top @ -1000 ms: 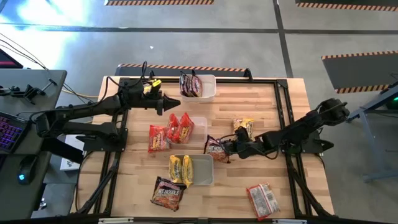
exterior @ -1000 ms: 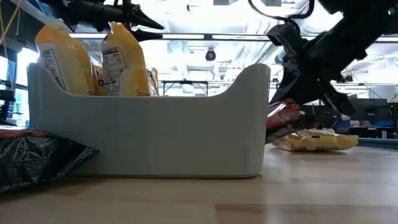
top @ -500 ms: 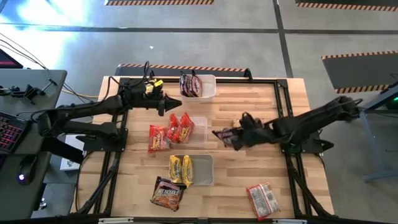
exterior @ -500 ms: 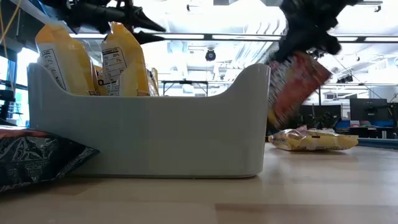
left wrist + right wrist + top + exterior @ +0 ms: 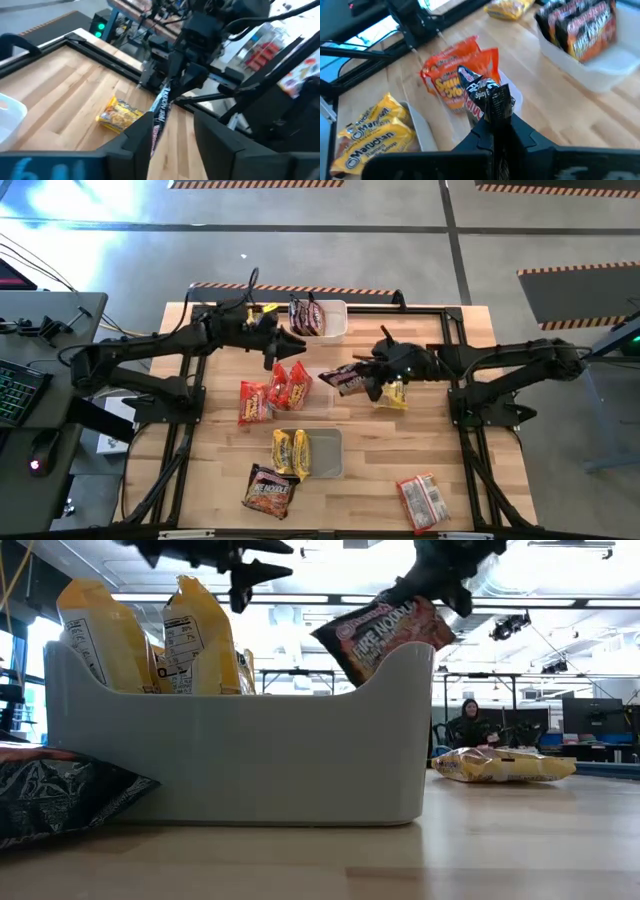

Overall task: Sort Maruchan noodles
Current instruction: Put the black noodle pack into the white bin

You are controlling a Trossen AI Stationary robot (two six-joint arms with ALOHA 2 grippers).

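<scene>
My right gripper is shut on a dark Maruchan packet in the air over the table's middle, right of the middle tub that holds red packets. My left gripper hovers open just left of the held packet, its fingers pointing toward it and touching nothing. The far tub holds dark packets. The near tub holds yellow packets. A yellow packet lies flat on the table under my right arm. My right gripper pinches the dark packet by one end edge between its two fingers. The fingers come from the table's right, slanting downward. The packet is lifted clear of the table and sticks out tilted ahead of the fingers, toward my left gripper.
Loose packets lie flat on the table: a red one left of the middle tub, a dark one at the near edge, a red one at the near right. A person sits in the room behind.
My right gripper has lifted the dark packet off the table, carried it up and toward the table's far side, and rolled its wrist; the packet now hangs clear beside the middle tub. My left gripper has risen a little, moved toward the packet, and opened wider.
</scene>
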